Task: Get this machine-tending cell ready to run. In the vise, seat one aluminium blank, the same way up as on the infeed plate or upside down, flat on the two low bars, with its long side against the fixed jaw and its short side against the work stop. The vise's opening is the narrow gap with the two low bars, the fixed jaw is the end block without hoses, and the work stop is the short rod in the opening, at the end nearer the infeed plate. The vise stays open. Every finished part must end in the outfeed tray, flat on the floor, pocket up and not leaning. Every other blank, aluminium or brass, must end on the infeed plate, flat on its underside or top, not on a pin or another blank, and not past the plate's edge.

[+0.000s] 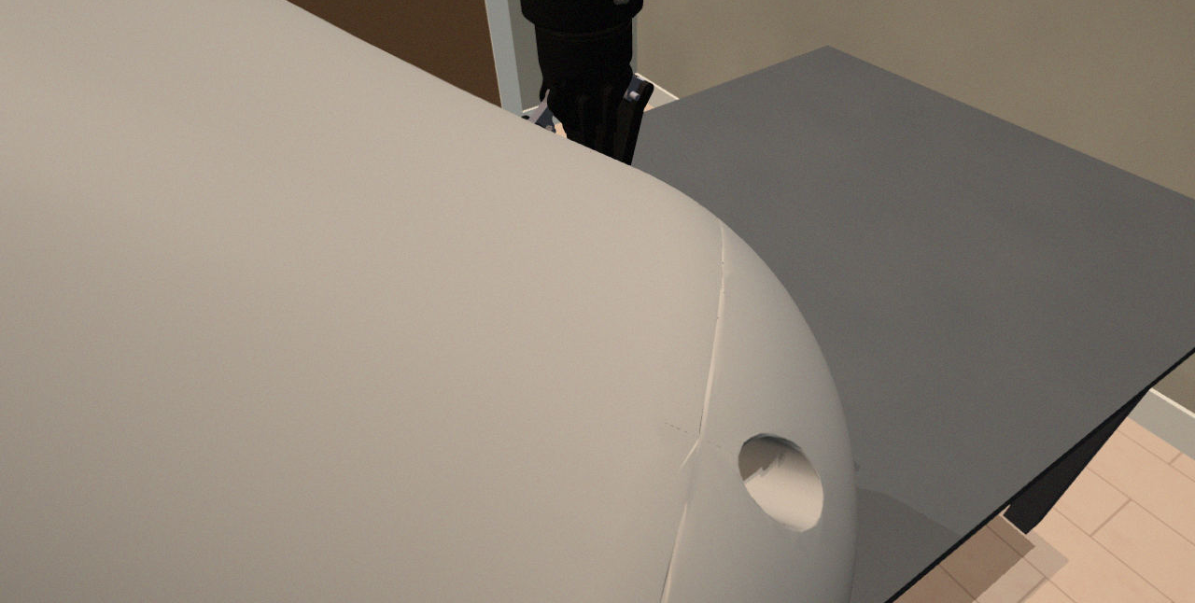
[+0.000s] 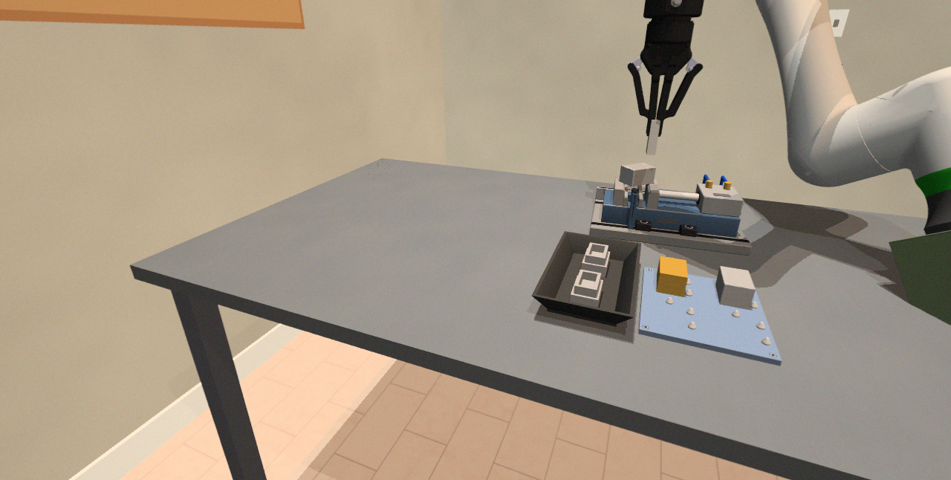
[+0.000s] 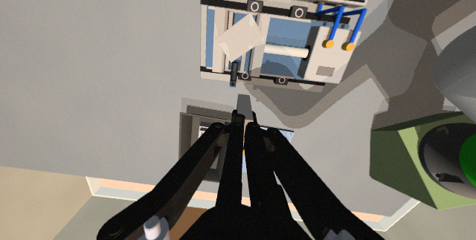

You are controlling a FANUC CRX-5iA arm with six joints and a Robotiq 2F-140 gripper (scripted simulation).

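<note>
Fingers of the gripper (image 2: 652,144) are pressed together on nothing, high above the vise (image 2: 666,211) near the bench's (image 2: 372,238) far edge. One aluminium blank (image 2: 637,174) sits skewed atop the vise. Two finished parts (image 2: 588,273) lie in the outfeed tray (image 2: 550,277). One brass blank (image 2: 672,276) and one grey blank (image 2: 734,285) stand on the infeed plate (image 2: 715,331).

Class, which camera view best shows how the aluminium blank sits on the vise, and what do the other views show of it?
The wrist view: it looks down on the aluminium blank, skewed across the vise. The exterior view shows the blank perched above the vise opening. The top view hides it behind the arm.
</note>
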